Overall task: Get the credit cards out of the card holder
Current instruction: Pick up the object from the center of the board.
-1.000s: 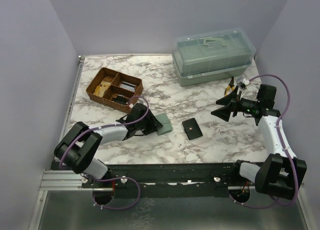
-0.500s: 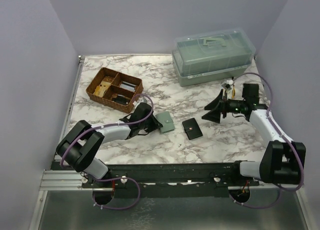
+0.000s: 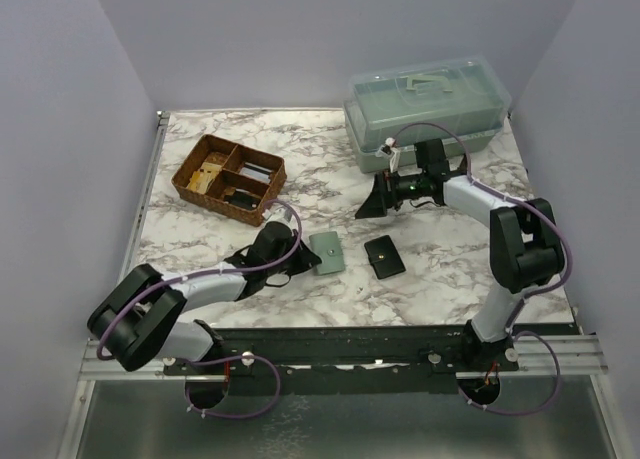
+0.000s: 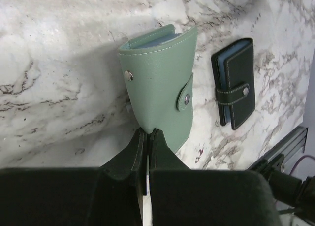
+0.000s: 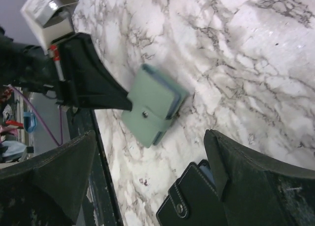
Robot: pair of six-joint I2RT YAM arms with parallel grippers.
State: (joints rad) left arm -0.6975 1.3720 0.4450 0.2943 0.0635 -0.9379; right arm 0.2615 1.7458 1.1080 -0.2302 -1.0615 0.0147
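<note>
While the top view shows the small sage-green folding card holder (image 3: 328,252) mid-worktop, just left of a black snap wallet (image 3: 384,256), the left jaws are closed on its left edge and the right jaws hang wide open, well apart on the far side.

From the left wrist, the pinch takes only the holder's (image 4: 160,95) near edge. Thin pale blue edges, likely the credit cards (image 4: 147,38), peek out at the far end.

From the right wrist, the holder (image 5: 153,110) lies ahead. We should hold it firm and bring the right jaws onto those edges, avoiding the black wallet.
</note>
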